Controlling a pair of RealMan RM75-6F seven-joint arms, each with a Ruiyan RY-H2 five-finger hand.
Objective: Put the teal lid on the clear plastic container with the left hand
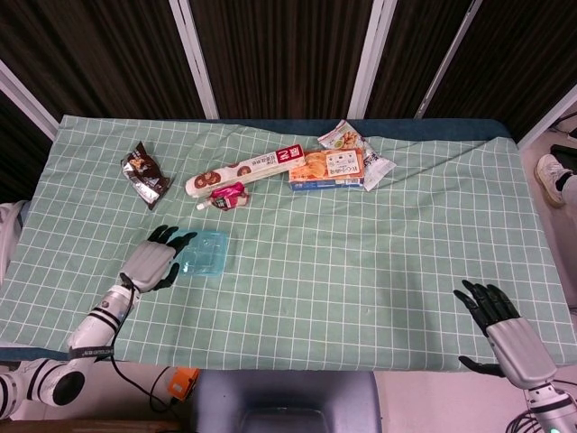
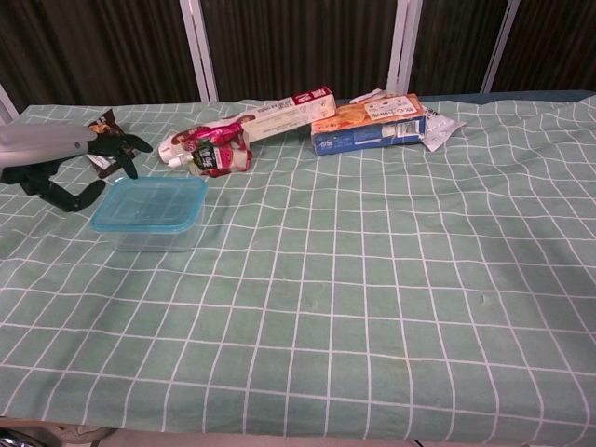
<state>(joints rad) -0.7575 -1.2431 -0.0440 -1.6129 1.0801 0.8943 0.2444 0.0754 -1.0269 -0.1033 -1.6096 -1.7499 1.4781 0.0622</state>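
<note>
You have open cloth (image 1: pixel 361 262) right of the container (image 2: pixel 149 213). Behind it lie a pouch (image 2: pixel 216 152) and wrapper (image 2: pixel 104 138), blocking that side

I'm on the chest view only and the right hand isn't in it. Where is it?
Observer: The right hand is at the near right edge of the table, fingers spread, holding nothing.
Operator: And seen from above, is the left hand over the container?
Observer: No. In the head view the left hand is beside the clear plastic container, on its left, with only the fingertips near that edge.
</note>
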